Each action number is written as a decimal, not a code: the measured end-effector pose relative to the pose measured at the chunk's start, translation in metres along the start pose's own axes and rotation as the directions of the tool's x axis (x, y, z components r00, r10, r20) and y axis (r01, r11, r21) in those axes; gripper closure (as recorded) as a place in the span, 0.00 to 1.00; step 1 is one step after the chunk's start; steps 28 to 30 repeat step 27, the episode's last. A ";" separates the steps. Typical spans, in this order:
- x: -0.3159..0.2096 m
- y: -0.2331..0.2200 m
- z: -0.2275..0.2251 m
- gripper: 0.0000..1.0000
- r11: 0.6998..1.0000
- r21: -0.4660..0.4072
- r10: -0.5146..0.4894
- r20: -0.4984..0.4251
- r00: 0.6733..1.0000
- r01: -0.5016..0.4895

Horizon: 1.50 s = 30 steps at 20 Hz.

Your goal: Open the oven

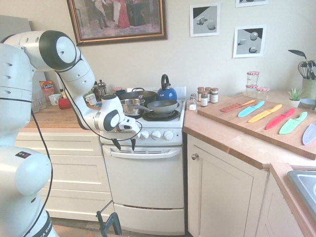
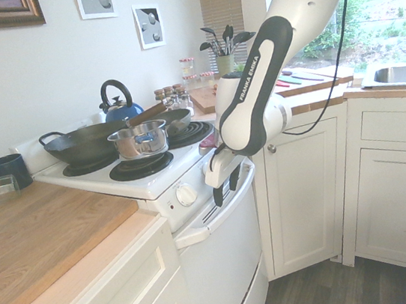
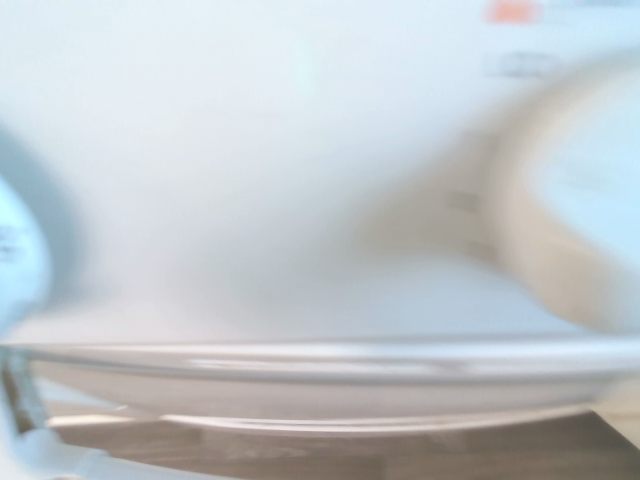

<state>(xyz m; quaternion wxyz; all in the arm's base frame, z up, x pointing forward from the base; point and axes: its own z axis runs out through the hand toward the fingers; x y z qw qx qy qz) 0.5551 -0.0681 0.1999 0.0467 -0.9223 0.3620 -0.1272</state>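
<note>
The oven [image 1: 145, 182] is a narrow white stove with a row of round knobs [image 1: 150, 134] and a wide bar handle [image 1: 143, 152] across the top of its shut door. My gripper [image 1: 124, 144] is open, its dark fingers [image 1: 132, 144] pointing down just above the left part of that handle, below the knob panel. From the other side, the gripper [image 2: 226, 184] hangs right in front of the handle [image 2: 216, 218]. The wrist view is blurred and shows the white oven front with the handle [image 3: 320, 365] running across it.
A steel pot [image 1: 129, 105], pans and a blue kettle [image 1: 166, 92] stand on the burners. Cream drawers [image 1: 69, 173] flank the oven on one side, a cream cabinet door [image 1: 222, 197] on the other. Spice jars [image 1: 205, 96] and a board with coloured knives [image 1: 266, 116] sit on the counter.
</note>
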 end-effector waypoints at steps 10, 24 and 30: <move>0.030 0.025 0.063 0.00 1.000 0.014 0.004 0.061 0.998 -0.005; -0.051 0.198 0.030 0.00 0.989 -0.142 -0.020 0.155 0.988 0.043; -0.050 0.175 -0.013 0.00 0.990 -0.111 -0.062 0.171 0.983 0.082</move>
